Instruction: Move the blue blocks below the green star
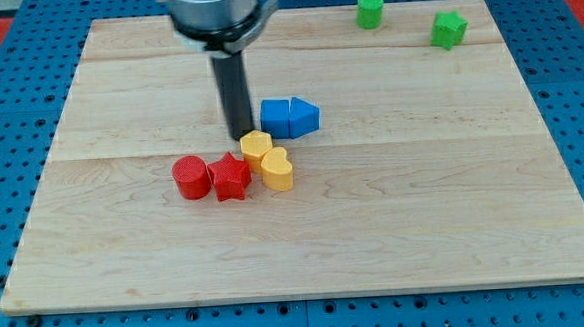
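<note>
So my tip (241, 136) is just a bare rod holding nothing, parked right beside the blue cube (275, 118) at its 9 o'clock. The blue triangular block (306, 117) touches that cube's other side. The green star (448, 29) sits well apart around 2 o'clock.

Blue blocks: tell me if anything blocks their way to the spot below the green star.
Nothing visible does. The blue blocks sit mid-board with my tip just at their left. The board between them and the green star is bare; the green cylinder sits at the view's top, off that line.
</note>
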You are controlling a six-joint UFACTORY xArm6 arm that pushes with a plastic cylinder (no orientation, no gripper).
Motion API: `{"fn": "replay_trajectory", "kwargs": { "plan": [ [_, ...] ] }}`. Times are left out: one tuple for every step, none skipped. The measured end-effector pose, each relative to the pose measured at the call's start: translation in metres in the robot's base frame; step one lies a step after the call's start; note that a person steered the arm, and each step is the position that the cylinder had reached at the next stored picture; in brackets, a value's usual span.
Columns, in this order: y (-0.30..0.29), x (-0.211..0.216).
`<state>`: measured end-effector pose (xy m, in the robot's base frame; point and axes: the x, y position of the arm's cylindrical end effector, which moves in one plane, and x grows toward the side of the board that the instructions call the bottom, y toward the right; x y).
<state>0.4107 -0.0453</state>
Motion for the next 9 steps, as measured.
{"fn": "replay_trajectory", "kwargs": {
  "plan": [
    [0.047,-0.010],
    [0.091,-0.005],
    [0.123,-0.005],
    [0.163,-0.005],
    [0.170,-0.024],
    [0.176,-0.039],
    [0.193,-0.046],
    [0.211,-0.049],
    [0.218,-0.061]
  ]
}}
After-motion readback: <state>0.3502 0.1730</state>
